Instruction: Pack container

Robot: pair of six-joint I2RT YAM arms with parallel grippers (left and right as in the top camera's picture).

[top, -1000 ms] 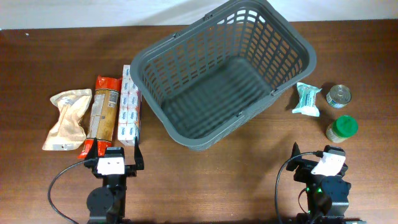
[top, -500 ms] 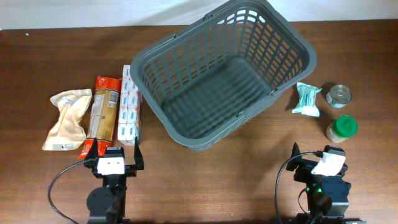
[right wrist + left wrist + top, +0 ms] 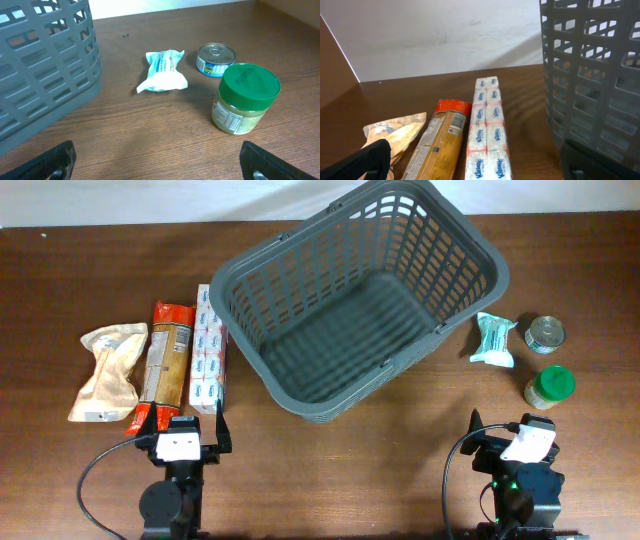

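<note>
The dark grey slotted basket (image 3: 355, 295) stands empty at the table's middle back; its wall shows in the left wrist view (image 3: 592, 75) and the right wrist view (image 3: 45, 65). My left gripper (image 3: 182, 435) is open and empty at the front left, just short of a Kleenex tissue pack (image 3: 486, 130), an orange-red packet (image 3: 437, 142) and a tan bag (image 3: 395, 132). My right gripper (image 3: 515, 438) is open and empty at the front right, near a green-lidded jar (image 3: 244, 98), a tin can (image 3: 216, 59) and a pale teal pouch (image 3: 162, 71).
The groceries lie in two groups: tan bag (image 3: 107, 370), orange-red packet (image 3: 165, 360) and tissue pack (image 3: 208, 348) left of the basket; teal pouch (image 3: 494, 340), tin can (image 3: 545, 335) and green-lidded jar (image 3: 549, 387) right of it. Cables trail from both grippers.
</note>
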